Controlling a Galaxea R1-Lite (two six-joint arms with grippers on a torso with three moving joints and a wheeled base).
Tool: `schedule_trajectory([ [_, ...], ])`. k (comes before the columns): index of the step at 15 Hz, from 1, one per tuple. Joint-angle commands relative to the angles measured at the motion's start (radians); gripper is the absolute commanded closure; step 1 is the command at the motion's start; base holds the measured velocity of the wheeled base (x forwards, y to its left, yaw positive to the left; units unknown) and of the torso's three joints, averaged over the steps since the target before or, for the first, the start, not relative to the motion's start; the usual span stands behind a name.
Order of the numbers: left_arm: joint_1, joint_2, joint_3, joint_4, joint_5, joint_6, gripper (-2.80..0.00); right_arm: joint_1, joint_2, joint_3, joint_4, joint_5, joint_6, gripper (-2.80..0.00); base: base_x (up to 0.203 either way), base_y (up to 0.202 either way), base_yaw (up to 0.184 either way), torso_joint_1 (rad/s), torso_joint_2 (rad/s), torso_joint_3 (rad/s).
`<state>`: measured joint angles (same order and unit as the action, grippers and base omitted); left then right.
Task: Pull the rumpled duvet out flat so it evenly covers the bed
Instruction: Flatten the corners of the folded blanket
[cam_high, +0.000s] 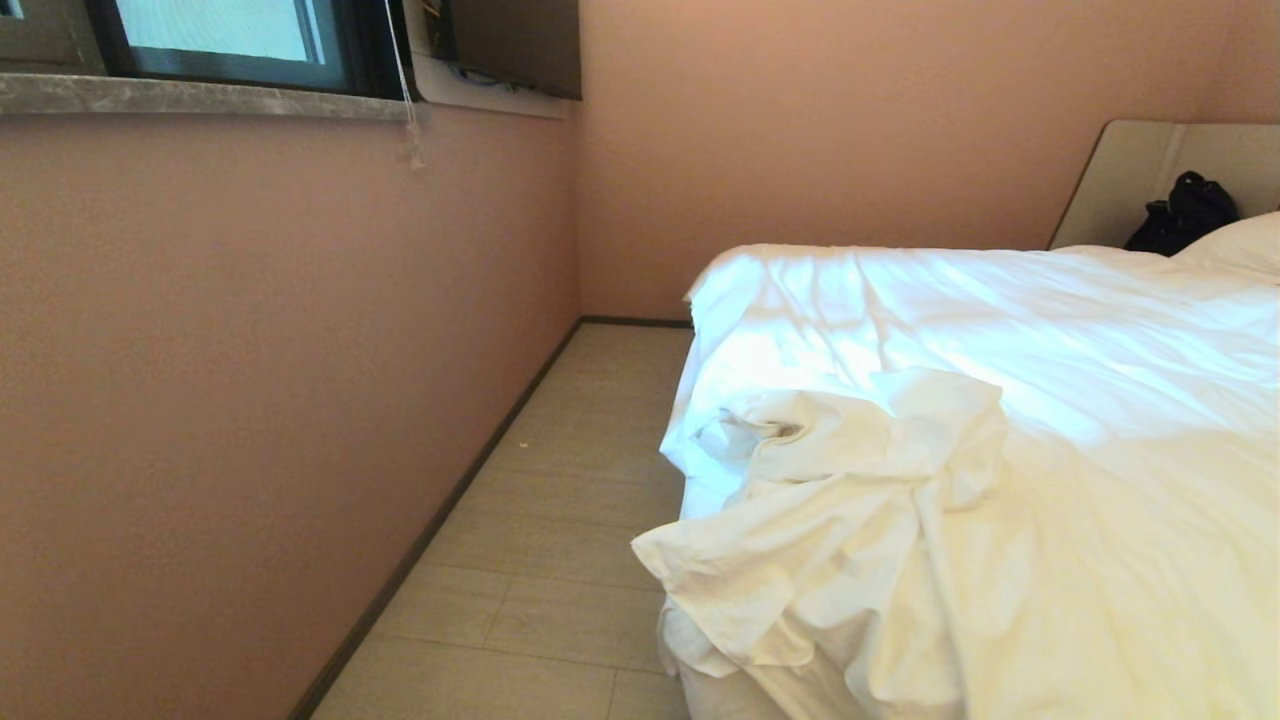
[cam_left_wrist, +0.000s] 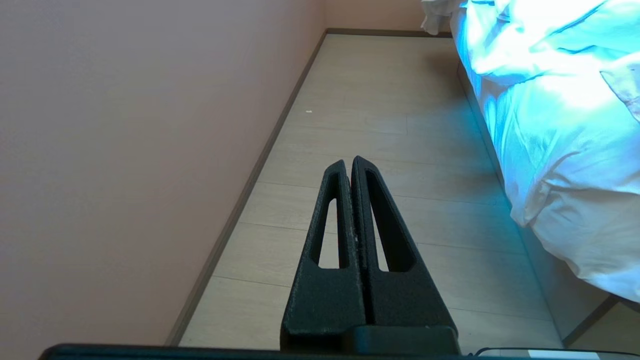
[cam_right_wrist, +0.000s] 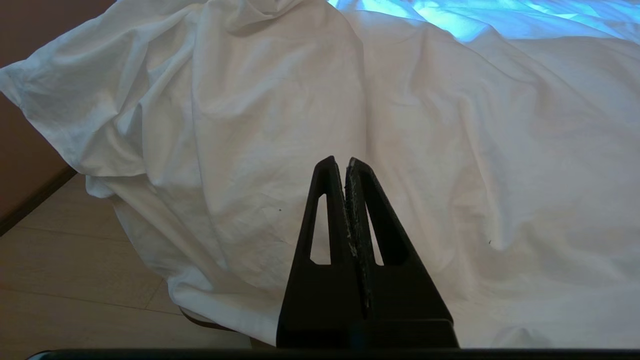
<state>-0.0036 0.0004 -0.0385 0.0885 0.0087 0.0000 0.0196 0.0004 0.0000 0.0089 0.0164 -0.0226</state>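
I am seeing the duvet (cam_high: 880, 520) lying bunched at the bed's (cam_high: 1000, 330) near left corner, its edge hanging toward the floor (cam_high: 560, 520). My right gripper (cam_right_wrist: 339, 161) is hovering clenched and empty just before that heap. My left gripper (cam_left_wrist: 348, 161), clenched too, is pointing along the floor beside the bed.

Three cams, all at the bed's (cam_high: 1130, 330) near-left corner.
Head: high, looks down over floor (cam_high: 560, 520) strip and duvet (cam_high: 900, 520). Left wrist: low, faces along floor beside wall (cam_left_wrist: 125, 150). Right wrist: close on duvet's bunched corner, shared with head.
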Motion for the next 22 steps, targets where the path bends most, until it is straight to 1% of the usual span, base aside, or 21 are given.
schedule_trajectory([
  [1, 0.001, 0.001, 0.0, 0.0, 0.001, 0.0, 0.0, 0.0, 0.0, 0.0, 0.0, 0.0, 0.0, 0.0, 0.0, 0.0, 0.0, 0.0, 0.0, 0.0],
  [4, 0.001, 0.001, 0.0, 0.0, -0.001, 0.005, 0.0, 0.0, 0.0, 0.0, 0.0, 0.0, 0.0, 0.0, 0.0, 0.0, 0.0, 0.0, 0.0, 0.0],
  [7, 0.001, 0.001, 0.001, 0.0, -0.007, 0.033, 0.0, 0.0, 0.0, 0.0, 0.0, 0.0, 0.0, 0.0, 0.0, 0.0, 0.0, 0.0, 0.0, 0.0],
  [16, 0.0, 0.001, 0.003, -0.001, -0.007, 0.026, 0.0, 0.0, 0.0, 0.0, 0.0, 0.0, 0.001, 0.0, 0.0, 0.0, 0.0, 0.0, 0.0, 0.0],
  [18, 0.0, 0.001, -0.012, 0.0, -0.006, 0.034, 0.0, 0.0, 0.0, 0.0, 0.0, 0.0, 0.0, 0.0, 0.0, 0.0, 0.0, 0.0, 0.0, 0.0],
  [19, -0.001, 0.003, -0.021, 0.003, -0.014, 0.033, 0.0, 0.0, 0.0, 0.0, 0.0, 0.0, 0.0, 0.0, 0.0, 0.0, 0.0, 0.0, 0.0, 0.0],
  [21, 0.0, 0.042, -0.112, 0.021, -0.073, 0.029, 0.0, 0.0, 0.0, 0.0, 0.0, 0.0, 0.0, 0.0, 0.0, 0.0, 0.0, 0.0, 0.0, 0.0],
  [22, -0.001, 0.091, -0.13, 0.023, -0.095, 0.02, 0.0, 0.0, 0.0, 0.0, 0.0, 0.0, 0.0, 0.0, 0.0, 0.0, 0.0, 0.0, 0.0, 0.0],
])
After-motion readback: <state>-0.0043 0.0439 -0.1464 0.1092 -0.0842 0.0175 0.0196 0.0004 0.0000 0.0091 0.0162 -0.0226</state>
